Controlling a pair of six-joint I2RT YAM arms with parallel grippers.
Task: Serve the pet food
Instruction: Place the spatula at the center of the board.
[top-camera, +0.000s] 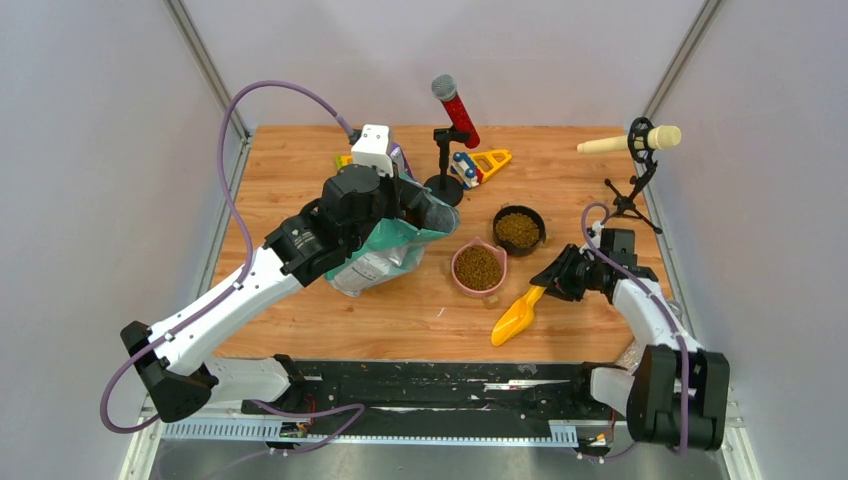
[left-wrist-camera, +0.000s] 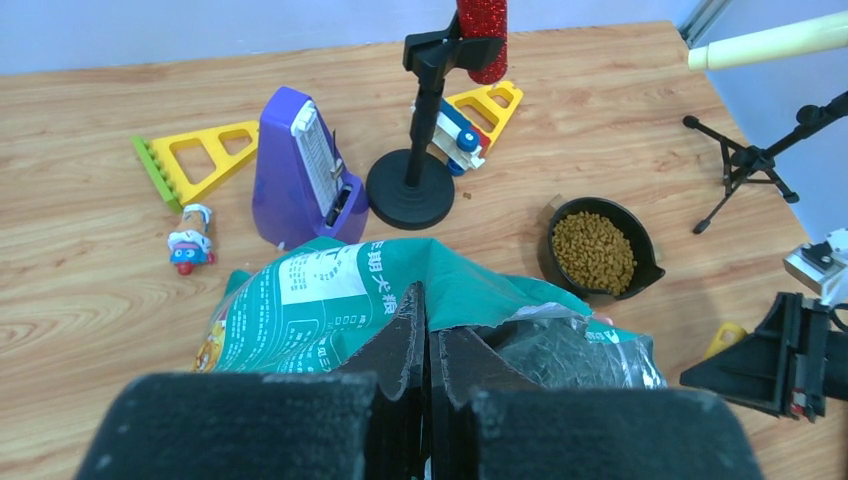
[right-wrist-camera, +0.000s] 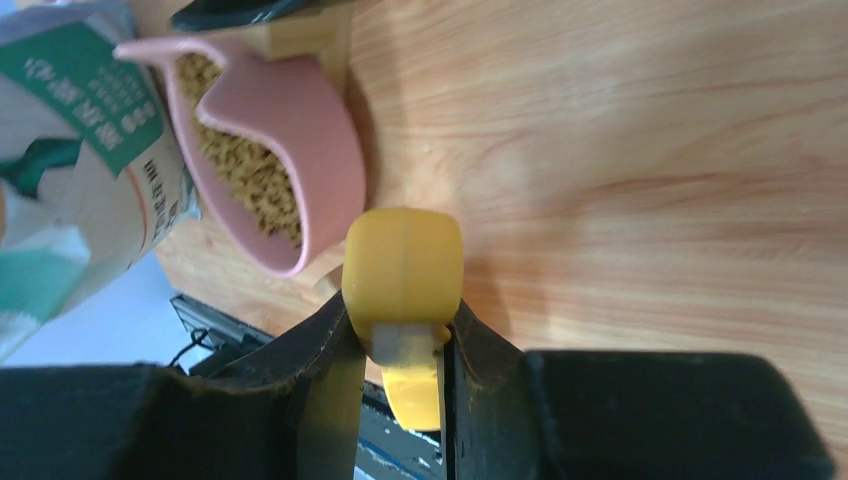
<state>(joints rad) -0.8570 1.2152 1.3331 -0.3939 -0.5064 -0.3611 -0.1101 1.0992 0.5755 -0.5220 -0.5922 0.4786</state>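
Currently, from above: a wooden tabletop (top-camera: 300, 170) w/ two bowls that both hold pet food (top-camera: 478, 268). They are a pink bowl (top-camera: 480, 293) near centre and a black bowl (top-camera: 542, 228) just behind it, to the R.

Your left jaws are pinched fully shut on the top edge of the teal bag (top-camera: 385, 265). They hold its mouth up, turned toward the bowls.

Your right jaws are closed narrow on the handle of the yellow scoop (top-camera: 515, 318). It sits low, just in front of the pink bowl, and looks empty.

Judged step: scooping done, putting the scoop down. Next move, prob.: let go of the scoop on the table. Hold the L grip firm so the bag doesn't slump.
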